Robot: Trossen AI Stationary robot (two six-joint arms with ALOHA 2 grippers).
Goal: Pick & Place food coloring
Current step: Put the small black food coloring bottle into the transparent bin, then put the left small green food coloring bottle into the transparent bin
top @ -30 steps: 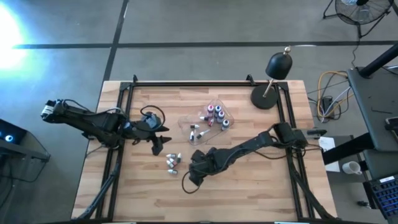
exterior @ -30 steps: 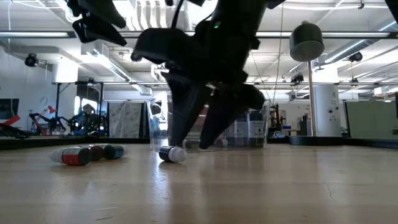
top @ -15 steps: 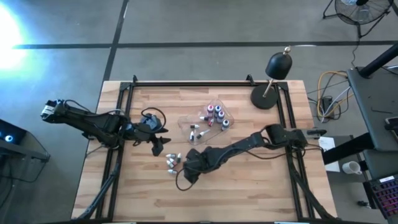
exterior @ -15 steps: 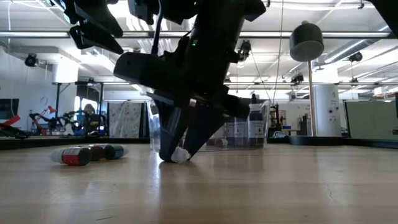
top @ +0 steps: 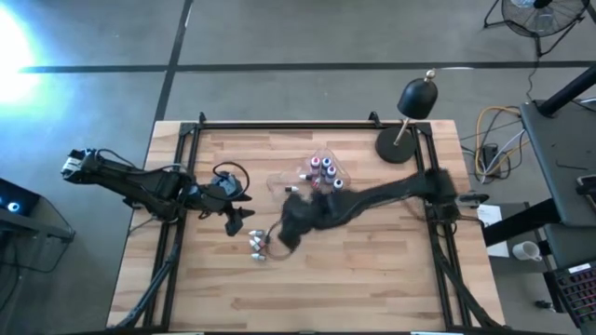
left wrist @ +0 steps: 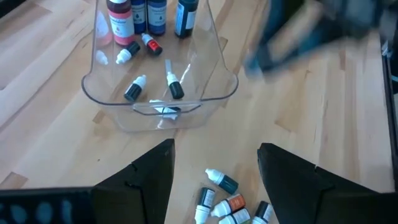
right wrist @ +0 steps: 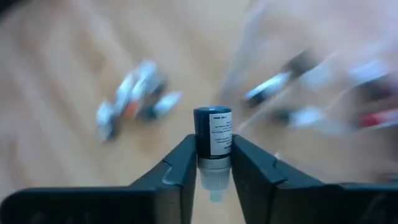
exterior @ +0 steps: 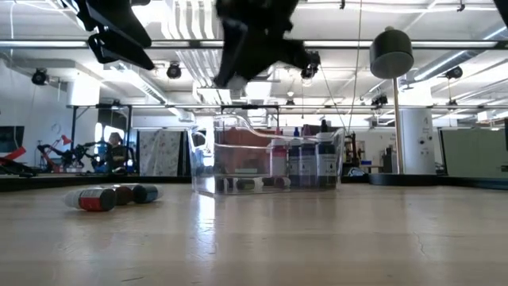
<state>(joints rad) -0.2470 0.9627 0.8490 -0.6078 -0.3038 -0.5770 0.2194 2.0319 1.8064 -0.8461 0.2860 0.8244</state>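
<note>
Pale planks of butcher-block wood make up the desk (top: pixel 372 270), framed by black rails, with grey concrete floor around it. Near the middle we see a clear, thin-walled plastic tray (top: pixel 317 181) with rounded corners; several small bottles stand upright in its far part and a few lie flat on its floor. Toward the far right corner stands a black domed lamp (top: pixel 414 98) on a round base. A small cluster of bottles (top: pixel 256 245) with white caps lies loose on the wood, nearer the front edge than the tray and to its left; the left wrist view shows them as stubby cylinders, dark, teal and orange-labelled.

Our right gripper (right wrist: pixel 214 162) is raised above the desk beside the tray's near left corner, its arm stretching across from the right edge. Its jaws are clamped on one dark bottle (right wrist: pixel 213 142) with a pale label, cap pointing down between the fingers.

Our left gripper (left wrist: pixel 214 171) waits near the left edge, well apart from the tray, jaws spread wide and holding nothing, with the loose cluster just beyond its fingers.
</note>
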